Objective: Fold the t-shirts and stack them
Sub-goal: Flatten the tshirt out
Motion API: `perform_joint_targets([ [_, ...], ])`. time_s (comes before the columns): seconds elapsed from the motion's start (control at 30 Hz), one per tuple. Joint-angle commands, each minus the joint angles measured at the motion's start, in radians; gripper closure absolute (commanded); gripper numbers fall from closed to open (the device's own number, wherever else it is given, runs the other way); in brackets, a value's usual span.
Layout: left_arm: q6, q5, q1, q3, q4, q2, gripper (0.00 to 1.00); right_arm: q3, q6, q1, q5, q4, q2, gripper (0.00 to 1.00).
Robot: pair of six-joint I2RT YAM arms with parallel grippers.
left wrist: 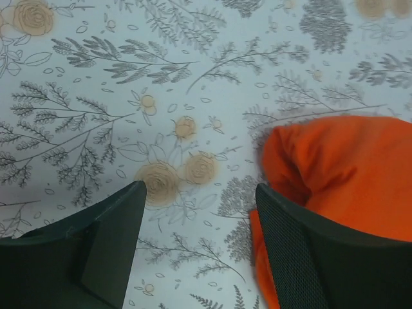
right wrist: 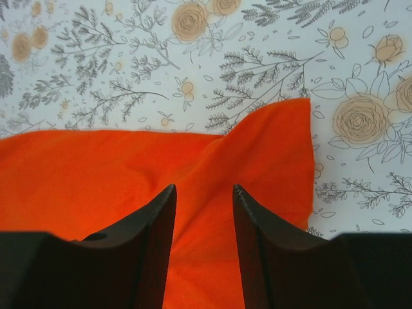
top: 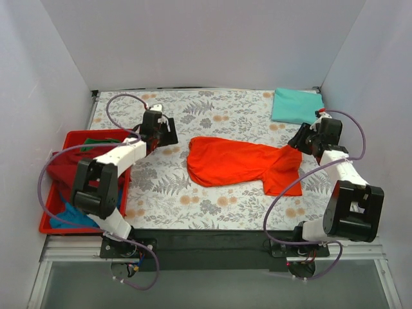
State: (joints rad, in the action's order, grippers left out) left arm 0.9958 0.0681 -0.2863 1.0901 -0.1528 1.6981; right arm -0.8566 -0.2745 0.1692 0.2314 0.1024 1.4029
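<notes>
At the table's [top: 212,109] left edge, the red tray [top: 71,134] holds crumpled t-shirts [top: 61,170] in maroon, green and blue. The left gripper [left wrist: 199,193] is spread wide and empty beside the orange-red t-shirt [top: 232,161], a long rumpled band mid-table. The right gripper [right wrist: 205,190] hangs over its flared end, fingers parted. At the far right corner, 1 mint-teal t-shirt [top: 296,106] lies folded flat.

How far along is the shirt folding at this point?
Done: one teal t-shirt lies folded, far right. In hand: the orange t-shirt, partly folded, with left gripper and right gripper open at its ends. Remaining: piled shirts in the red tray.
</notes>
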Motion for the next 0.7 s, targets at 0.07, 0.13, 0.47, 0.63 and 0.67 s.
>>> perform_joint_targets([
  [0.07, 0.076, -0.131, -0.111, -0.257, 0.183, -0.244, 0.32, 0.126, -0.003, -0.020, -0.001, -0.087, -0.157, 0.51],
  [0.13, 0.089, -0.134, -0.180, -0.283, 0.194, -0.194, 0.32, 0.252, -0.009, -0.025, -0.047, -0.060, -0.277, 0.50],
  [0.47, 0.079, -0.159, -0.226, -0.240, 0.242, -0.077, 0.44, 0.353, -0.025, -0.025, -0.123, 0.008, -0.354, 0.49],
  [0.63, 0.076, -0.145, -0.228, -0.236, 0.292, -0.064, 0.98, 0.353, -0.012, -0.025, -0.083, -0.043, -0.243, 0.50],
  [0.67, 0.076, -0.140, -0.228, -0.216, 0.288, -0.066, 1.00, 0.352, -0.012, -0.025, -0.073, -0.052, -0.233, 0.50],
])
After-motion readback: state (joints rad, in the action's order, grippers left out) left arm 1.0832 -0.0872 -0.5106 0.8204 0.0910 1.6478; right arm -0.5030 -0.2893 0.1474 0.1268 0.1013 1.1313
